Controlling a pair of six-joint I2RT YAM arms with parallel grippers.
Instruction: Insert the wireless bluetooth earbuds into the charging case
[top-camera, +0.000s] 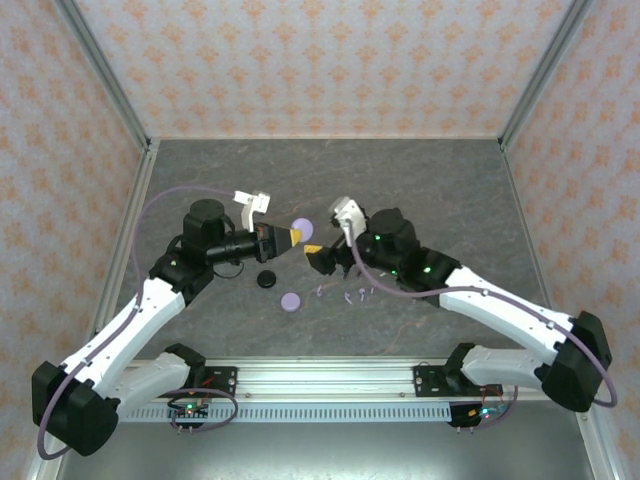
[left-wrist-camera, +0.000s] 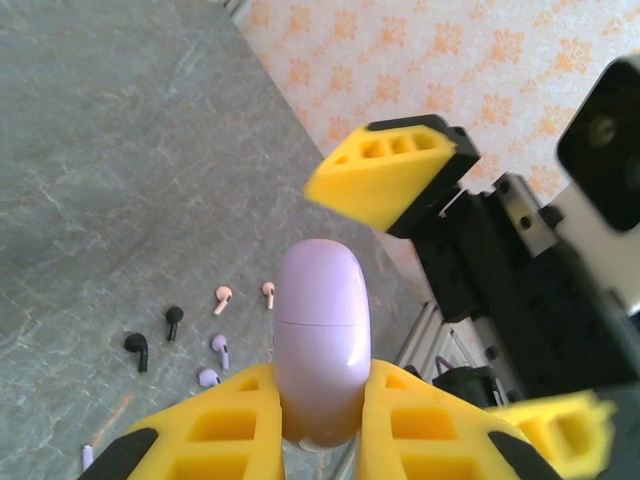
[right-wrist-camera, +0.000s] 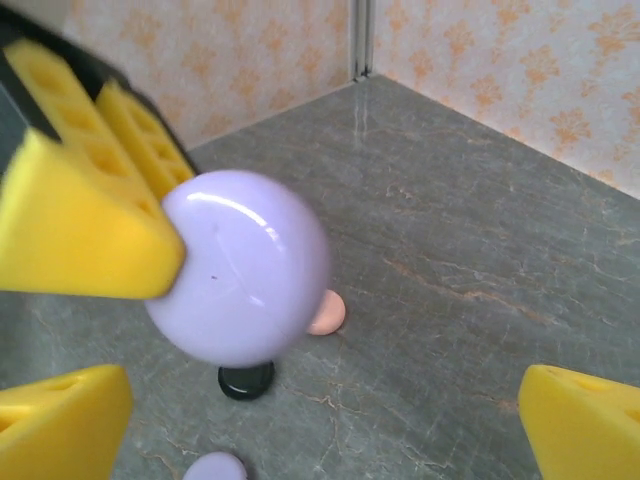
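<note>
Four round cases, seven earbuds counted.
One lilac case (left-wrist-camera: 320, 320) in the left claw (left-wrist-camera: 322, 385); below it a second lilac case (top-camera: 290, 301), one black case (top-camera: 266, 279), one pink case (right-wrist-camera: 327, 312). Beyond the claw: two black earbuds (left-wrist-camera: 137, 349) (left-wrist-camera: 173, 320), three lilac earbuds (left-wrist-camera: 220, 348) (left-wrist-camera: 208, 378), two pink earbuds (left-wrist-camera: 223, 298) (left-wrist-camera: 268, 293).

The lilac case (left-wrist-camera: 320, 330) is glossy plastic, the table (left-wrist-camera: 100, 150) matt.

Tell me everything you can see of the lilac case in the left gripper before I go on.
The lilac case is a smooth, glossy, plastic-looking puck. It is round face-on from the right wrist and a rounded oblong edge-on from the left wrist. A thin seam crosses it and the lid looks shut, so the inside is hidden. It stands on edge above the table, pinched at one end between the yellow fingers of the left gripper. The open right gripper faces it without touching.
</note>
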